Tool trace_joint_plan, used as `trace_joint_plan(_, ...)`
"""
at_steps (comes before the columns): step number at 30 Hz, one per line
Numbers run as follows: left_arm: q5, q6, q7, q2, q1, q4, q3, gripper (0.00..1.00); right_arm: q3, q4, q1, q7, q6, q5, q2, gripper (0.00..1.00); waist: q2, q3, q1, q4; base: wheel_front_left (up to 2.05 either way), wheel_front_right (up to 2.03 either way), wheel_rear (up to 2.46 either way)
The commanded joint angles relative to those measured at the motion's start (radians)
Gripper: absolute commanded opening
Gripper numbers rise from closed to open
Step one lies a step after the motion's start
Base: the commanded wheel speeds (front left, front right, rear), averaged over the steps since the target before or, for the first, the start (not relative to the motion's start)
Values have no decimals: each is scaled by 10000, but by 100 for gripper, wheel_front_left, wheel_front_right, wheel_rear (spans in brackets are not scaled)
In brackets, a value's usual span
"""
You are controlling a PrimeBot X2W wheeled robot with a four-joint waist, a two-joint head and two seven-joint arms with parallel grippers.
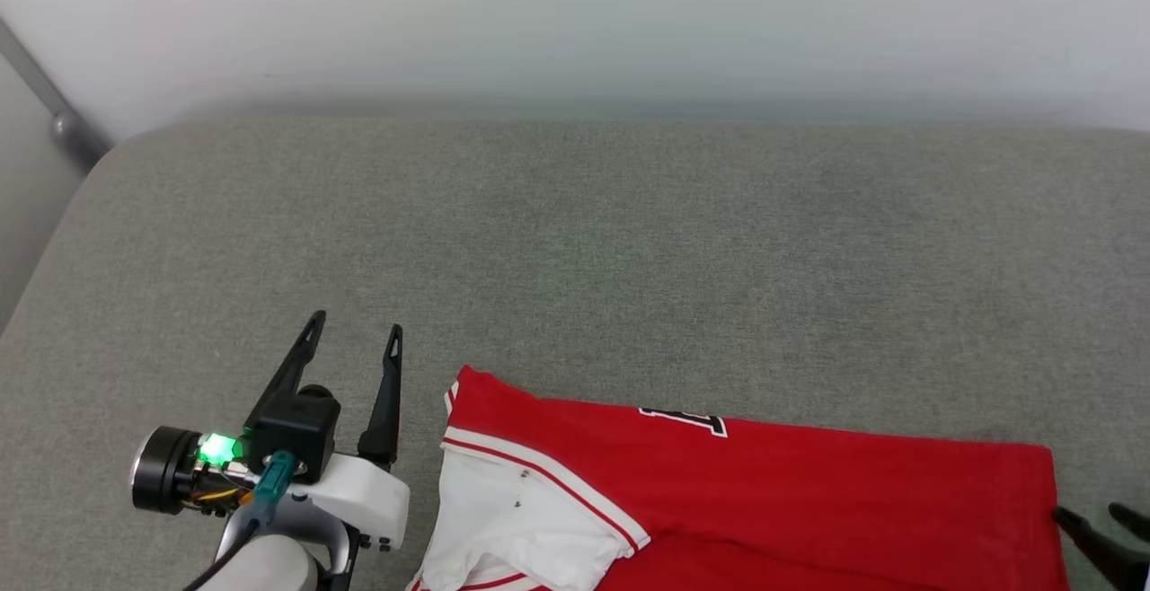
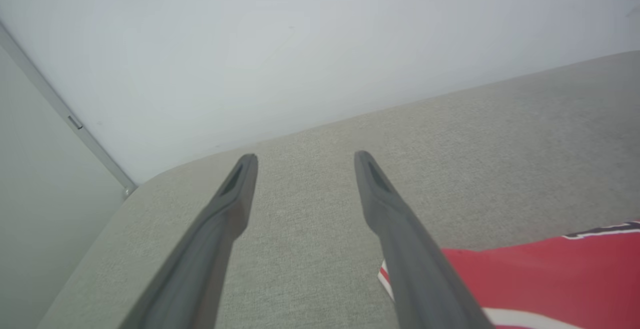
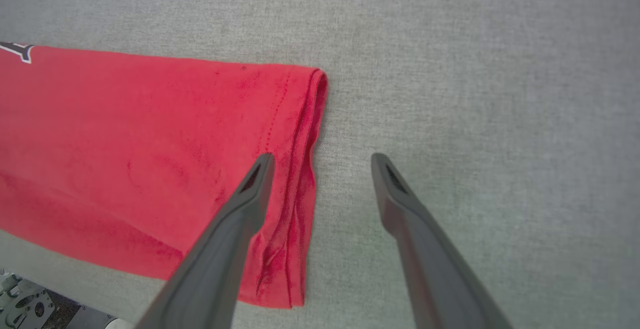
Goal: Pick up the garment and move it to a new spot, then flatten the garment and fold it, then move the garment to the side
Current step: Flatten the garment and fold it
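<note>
Hovering wide open and empty at the frame's lower corners, the left gripper (image 1: 354, 326) and right gripper (image 3: 322, 156) flank the garment (image 1: 809, 501), which lies folded in a red band along the bottom edge of the grey fabric surface (image 1: 629, 241). Folding looks unfinished; next comes a fresh grasp by the right gripper alone at the hem end to fold it over. Beyond stands a pale wall (image 1: 575, 16).

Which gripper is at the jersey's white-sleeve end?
The left gripper, open beside the white sleeve; the right gripper is open at the plain red hem.
</note>
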Motion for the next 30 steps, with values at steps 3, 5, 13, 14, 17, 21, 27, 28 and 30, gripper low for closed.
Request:
trace_joint_plan(3,630,181,-66,-277,618,-195,626,100,-115,126,247,87,-6,82,339,100,0,152,0,112,0,0,0)
trace_joint_plan(5,1075,214,-68,-578,960,-316,1129,100,-154,193,370,156,-5,156,632,100,0,233,0,185,0,0,0)
trace_joint_plan(13,2460,-113,-58,-1838,2353,-386,2875,100,329,378,629,731,-3,370,1604,100,0,335,0,358,0,0,0)
trace_joint_plan(14,2609,-184,-59,-2007,2519,-362,3115,100,432,407,647,858,-2,396,1675,100,0,329,0,366,0,0,0)
trace_joint_plan(17,3104,-403,-58,-2496,2954,-371,3734,100,729,472,615,1184,11,380,1812,100,0,295,0,365,0,0,0)
trace_joint_plan(21,3831,-745,-50,-3101,3429,-432,4511,100,967,482,450,1522,17,345,1829,100,0,255,0,356,0,0,0)
trace_joint_plan(27,4767,-1303,-49,-3752,3936,-583,5284,100,1025,435,1,1651,11,329,1516,0,0,148,0,340,0,0,0)
trace_joint_plan(28,4865,-1385,-51,-3847,3994,-583,5387,100,974,449,-64,1643,6,327,1438,0,0,120,0,337,0,0,0)
trace_joint_plan(30,5062,-1561,-49,-3978,4141,-557,5545,100,851,453,-200,1594,5,329,1256,0,0,52,0,316,0,0,0)
